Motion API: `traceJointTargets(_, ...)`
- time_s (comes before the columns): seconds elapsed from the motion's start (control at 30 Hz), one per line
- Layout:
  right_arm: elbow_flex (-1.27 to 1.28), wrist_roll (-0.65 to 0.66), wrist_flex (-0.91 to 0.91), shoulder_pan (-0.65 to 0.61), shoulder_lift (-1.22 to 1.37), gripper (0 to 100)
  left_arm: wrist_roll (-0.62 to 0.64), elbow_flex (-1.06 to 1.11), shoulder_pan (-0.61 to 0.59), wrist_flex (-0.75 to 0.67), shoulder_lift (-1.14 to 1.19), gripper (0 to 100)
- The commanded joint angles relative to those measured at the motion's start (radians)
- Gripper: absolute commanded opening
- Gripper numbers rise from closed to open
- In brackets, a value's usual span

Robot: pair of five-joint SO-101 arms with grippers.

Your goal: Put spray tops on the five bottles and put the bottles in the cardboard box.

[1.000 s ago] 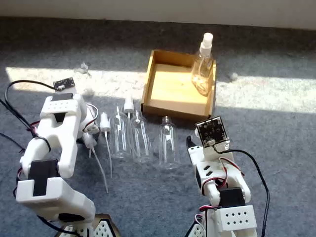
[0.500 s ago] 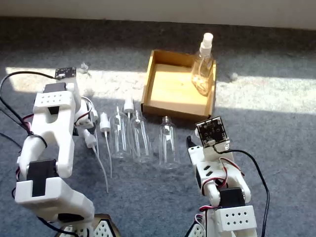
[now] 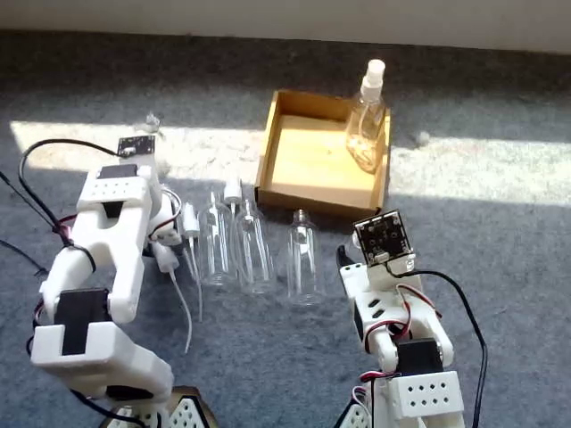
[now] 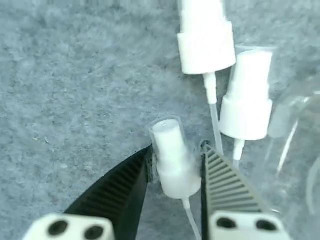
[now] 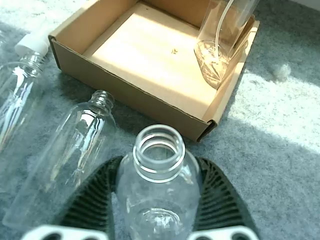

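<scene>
The left hand [image 4: 175, 150] is part open around a white spray top with a clear cap [image 4: 172, 167]. Its black ribbed fingers [image 4: 125, 185] stand on either side, and the top's thin tube trails out between them. Just beside it, on the grey carpeted tabletop [image 4: 75, 90], lie a second white spray top [image 4: 206, 40] and a third white spray top [image 4: 247, 105], touching one another. The right hand [image 5: 159, 165] is grasping an uncapped clear plastic bottle [image 5: 159, 200] around its shoulders, with the neck open. Near it, to the left of that hand and in front of the brown cardboard box [image 5: 125, 95], an open-necked clear bottle [image 5: 75, 145] lies on its side, and past that lies a clear bottle with a white top at its neck [image 5: 20, 85]. In the high view the loose bottles lie in a row just in front of the box's near wall, between the two arms. Inside the box, a clear bottle fitted with a white spray top [image 3: 366, 134] leans in the far right corner.
</scene>
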Motion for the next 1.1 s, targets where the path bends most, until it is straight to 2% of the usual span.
traceJointTargets(0.0,-0.010,-0.011,0.005,-0.007,-0.005,0.4,0.011,0.028,0.050,-0.037,-0.036,15)
traceJointTargets(0.2,-0.010,-0.011,0.005,-0.007,-0.005,0.4,0.006,0.065,0.048,-0.037,-0.036,13)
traceJointTargets(0.4,-0.010,-0.011,0.002,-0.007,-0.005,0.4,0.005,0.048,0.048,-0.054,-0.045,5)
traceJointTargets(0.57,-0.012,-0.005,0.001,-0.007,-0.005,0.4,0.005,-0.048,0.042,-0.043,-0.047,0)
traceJointTargets(0.9,-0.030,-0.003,-0.008,-0.018,-0.007,0.4,0.003,-0.493,0.042,0.342,-0.071,0)
traceJointTargets(1.07,-0.104,-0.008,-0.090,-0.154,0.001,0.4,0.002,-0.558,0.059,0.393,-0.294,0)
